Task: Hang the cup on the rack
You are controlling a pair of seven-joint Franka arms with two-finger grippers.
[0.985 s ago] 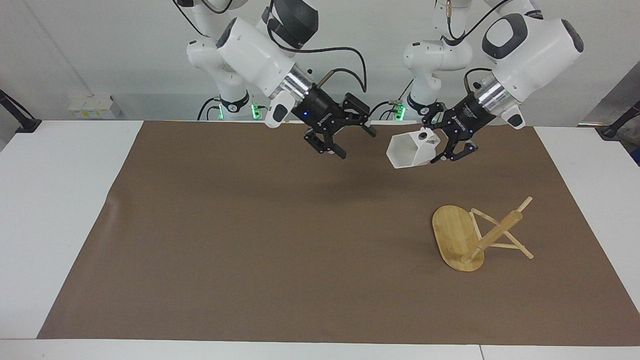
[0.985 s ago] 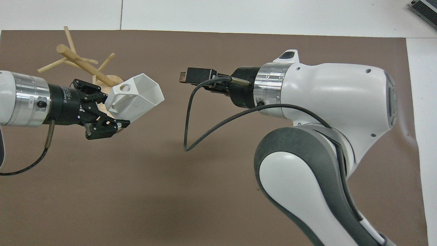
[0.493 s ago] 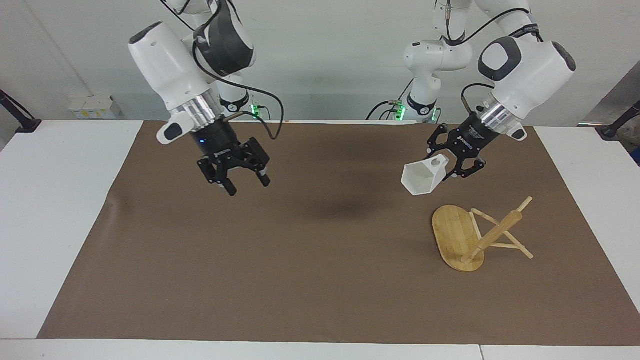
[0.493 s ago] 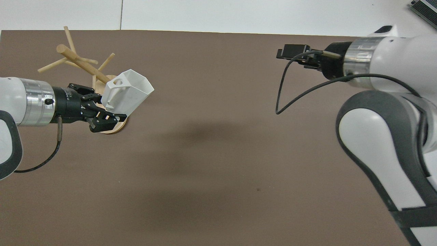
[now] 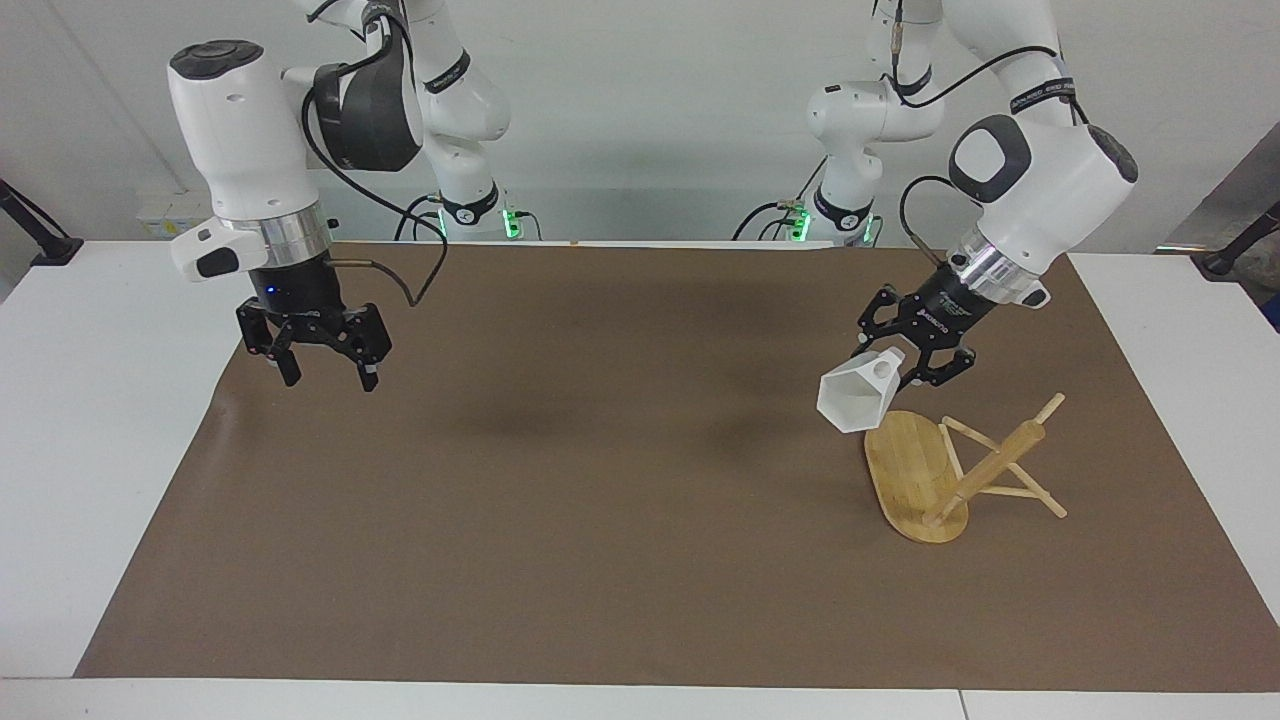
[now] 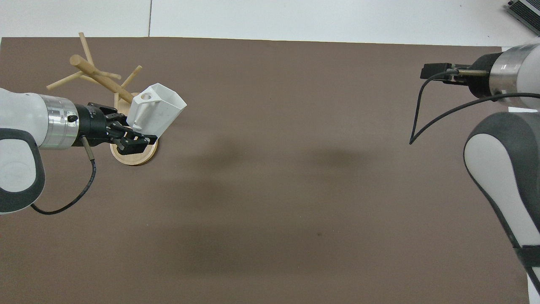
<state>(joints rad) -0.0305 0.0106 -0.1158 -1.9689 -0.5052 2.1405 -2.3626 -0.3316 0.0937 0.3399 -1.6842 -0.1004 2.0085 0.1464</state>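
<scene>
So, left gripper clamped on cup, up over rack base. Right gripper spread wide, nothing in it, at 9 o'clock over mat.

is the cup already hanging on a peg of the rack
No, the left gripper holds the cup in the air over the rack base, on no peg.

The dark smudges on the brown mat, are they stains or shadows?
Shadows, most likely: in the facing view a soft dark patch lies on the mat near the right end effector; in the overhead view similar blurred patches spread mid-mat, with no hard edges, which suggests diffuse light from above.
</scene>
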